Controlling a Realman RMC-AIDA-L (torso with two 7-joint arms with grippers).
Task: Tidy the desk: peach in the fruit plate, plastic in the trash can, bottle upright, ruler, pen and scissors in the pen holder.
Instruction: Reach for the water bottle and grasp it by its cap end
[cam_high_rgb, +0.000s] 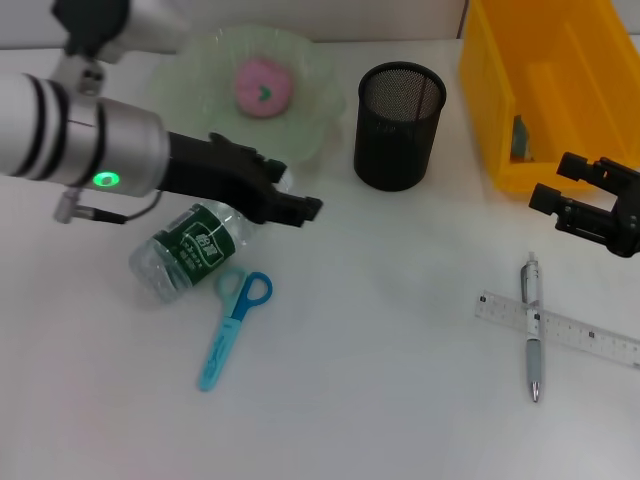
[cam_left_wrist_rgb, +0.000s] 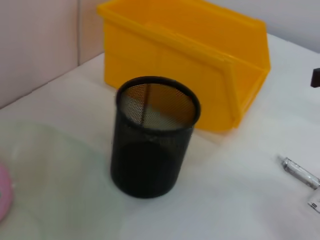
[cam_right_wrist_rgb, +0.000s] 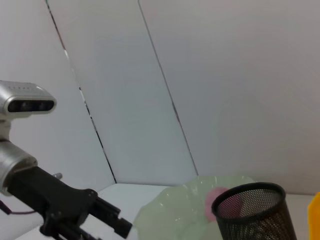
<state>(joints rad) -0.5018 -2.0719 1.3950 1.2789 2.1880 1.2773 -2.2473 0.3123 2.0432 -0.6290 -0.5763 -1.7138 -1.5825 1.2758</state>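
Observation:
The clear bottle (cam_high_rgb: 188, 250) with a green label lies on its side on the left of the desk. My left gripper (cam_high_rgb: 295, 192) hovers open over its cap end, nothing held; the right wrist view shows this left gripper (cam_right_wrist_rgb: 116, 220) too. Blue scissors (cam_high_rgb: 234, 315) lie just in front of the bottle. The pink peach (cam_high_rgb: 263, 85) sits in the green fruit plate (cam_high_rgb: 315, 130). The black mesh pen holder (cam_high_rgb: 399, 125) stands upright. A pen (cam_high_rgb: 532, 328) lies across a clear ruler (cam_high_rgb: 575, 332) at the front right. My right gripper (cam_high_rgb: 570, 190) hangs open above them.
The yellow trash can (cam_high_rgb: 555, 90) stands at the back right, with a greyish scrap (cam_high_rgb: 518, 140) inside. The left wrist view shows the pen holder (cam_left_wrist_rgb: 150, 145) in front of the trash can (cam_left_wrist_rgb: 200, 65), with the plate's rim (cam_left_wrist_rgb: 50, 170) close by.

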